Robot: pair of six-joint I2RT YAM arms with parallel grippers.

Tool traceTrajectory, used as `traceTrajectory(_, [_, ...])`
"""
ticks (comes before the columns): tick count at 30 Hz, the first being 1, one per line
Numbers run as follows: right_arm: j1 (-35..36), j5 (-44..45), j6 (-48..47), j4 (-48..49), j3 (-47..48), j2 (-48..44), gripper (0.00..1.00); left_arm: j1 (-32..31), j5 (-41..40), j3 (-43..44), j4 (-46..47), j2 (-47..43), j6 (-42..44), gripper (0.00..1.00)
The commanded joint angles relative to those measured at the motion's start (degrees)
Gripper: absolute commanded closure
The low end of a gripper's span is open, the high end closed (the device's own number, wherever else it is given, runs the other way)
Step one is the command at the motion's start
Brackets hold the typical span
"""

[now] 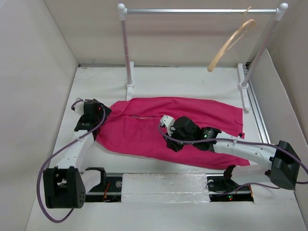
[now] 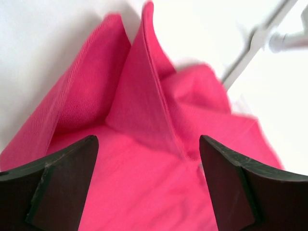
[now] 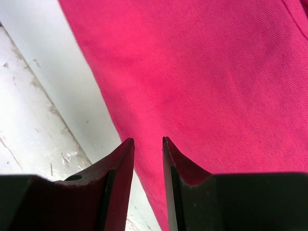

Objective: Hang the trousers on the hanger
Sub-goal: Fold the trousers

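The magenta trousers [image 1: 144,127] lie spread flat across the middle of the table. The tan wooden hanger [image 1: 231,43] hangs by its hook from the rail at the back right, bare. My left gripper [image 1: 102,112] is at the trousers' left end, jaws wide open. In the left wrist view [image 2: 149,139] raised folds of the pink cloth [image 2: 139,96] lie between and beyond the fingers. My right gripper [image 1: 173,142] hovers over the trousers' middle. In the right wrist view [image 3: 148,139] its jaws stand a narrow gap apart, empty, above the trousers' near hem [image 3: 202,72].
The white-and-silver clothes rail [image 1: 197,10] spans the back, with uprights at the left [image 1: 127,57] and right [image 1: 260,48]; its foot shows in the left wrist view [image 2: 260,38]. Pale walls close the sides. A metal track [image 1: 257,115] runs along the right edge.
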Motion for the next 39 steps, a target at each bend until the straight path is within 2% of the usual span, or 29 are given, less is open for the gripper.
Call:
traceTrajectory(1, [0.6,-0.6,-0.6,3.0,2.0,-0.6,0.64,2.6,-3.4,3.4,4.2,3.5,-5.2,0.21])
traceTrajectory(5, [0.6,-0.6,-0.7,1.9,1.5,-1.0,0.64,6.4,-1.0,12.9,-1.1,16.8,-3.5,0.21])
traceTrajectory(8, [0.6,-0.6,-0.6,1.7,1.2,-0.9,0.64,6.4,-0.2,17.2,-1.3,22.7,-2.1,0.21])
traceTrajectory(12, [0.6,-1.6,0.6,2.6,0.5,-0.2,0.64,6.4,2.7,18.6,2.6,26.9,-0.4,0.22])
traceTrajectory(15, [0.6,-0.6,0.9,2.8,0.3,0.1,0.64,6.4,2.7,21.1,1.9,30.9,0.3,0.29])
traceTrajectory(16, [0.6,0.1,0.9,1.8,0.8,0.1,0.64,6.4,2.7,21.5,1.6,31.6,0.7,0.39])
traceTrajectory(17, [0.6,3.0,0.6,0.8,1.3,-0.4,0.64,6.4,1.4,22.4,0.5,32.6,0.8,0.67])
traceTrajectory(18, [0.6,3.0,0.6,0.8,1.3,-0.4,0.64,6.4,1.4,22.4,0.5,32.7,0.8,0.67])
traceTrajectory(19, [0.0,3.1,0.5,-0.6,1.7,-0.6,0.63,6.4,0.8,22.6,0.0,32.4,0.8,0.92])
traceTrajectory(20, [-1.1,4.7,0.4,-1.2,1.8,-1.1,0.60,6.4,0.0,22.9,-0.9,31.4,1.1,1.00])
traceTrajectory(22, [-2.7,6.0,0.2,-2.7,1.7,-1.8,0.57,6.4,-2.1,23.6,-2.3,29.6,1.9,1.00])
traceTrajectory(24, [-5.9,7.2,0.2,-3.6,0.8,-3.2,0.49,6.4,-4.7,25.3,-5.2,24.9,4.1,1.00])
traceTrajectory(29, [-14.2,7.9,0.3,-4.6,-3.4,-6.4,0.35,4.6,-10.3,26.5,-11.3,9.9,8.5,1.00])
traceTrajectory(31, [-18.9,7.4,0.2,-4.2,-4.3,-7.8,0.32,3.9,-12.2,26.7,-13.3,4.7,8.9,1.00])
traceTrajectory(35, [-25.7,4.9,-0.7,-4.1,-4.5,-9.2,0.30,3.9,-13.9,30.3,-17.4,2.0,9.8,1.00])
traceTrajectory(39, [-30.6,4.7,-1.3,-4.6,-3.5,-10.6,0.30,3.9,-16.2,38.1,-17.4,6.8,12.9,1.00])
